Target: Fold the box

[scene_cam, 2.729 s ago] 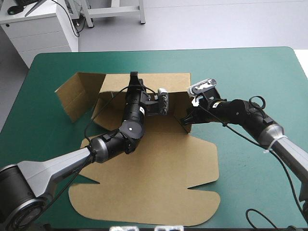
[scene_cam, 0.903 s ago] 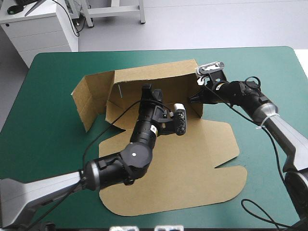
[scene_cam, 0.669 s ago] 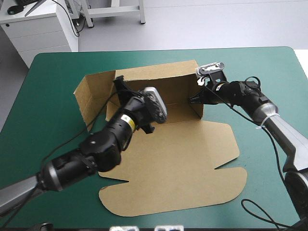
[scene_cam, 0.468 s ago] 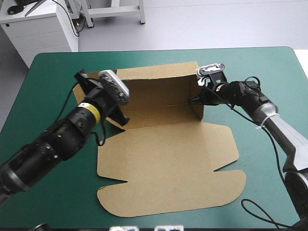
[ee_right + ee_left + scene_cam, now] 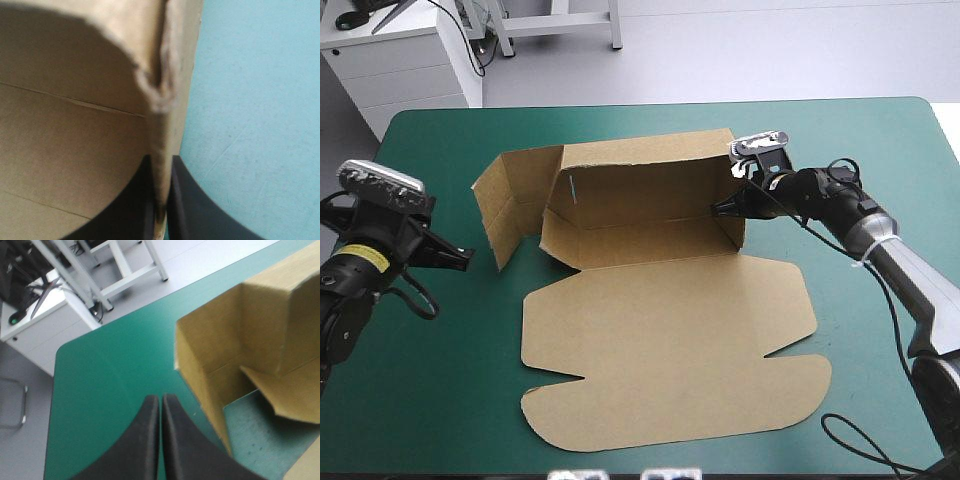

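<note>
One box (image 5: 640, 240), brown, sits at the centre of the high view, part-built. We count on it:
- one back wall (image 5: 640, 175), raised across the upper middle
- one right wall (image 5: 736, 228), upright
- one left flap (image 5: 512, 205), splayed toward the upper left
- one lid (image 5: 670, 350), flat across the lower centre

One teal-green cover (image 5: 440, 380) lies under everything.

Two grippers:
- Right gripper (image 5: 718, 209), right of centre. Its jaws are pinched on the right wall, and the wrist view shows the board's edge between the black fingers (image 5: 189, 210).
- Left gripper (image 5: 463, 257), at the left edge of the frame. It is well apart from the box, over bare cover, its jaws pressed together on nothing.

Hazards, as we judge them:
- The pinch takes only a thin edge near a frayed corner, so a pull could tear the board or let it slip out.
- Nothing holds the left flap or pins the lid. The back wall may sag open, or the whole sheet may skid across the cover if the right arm drags it.
</note>
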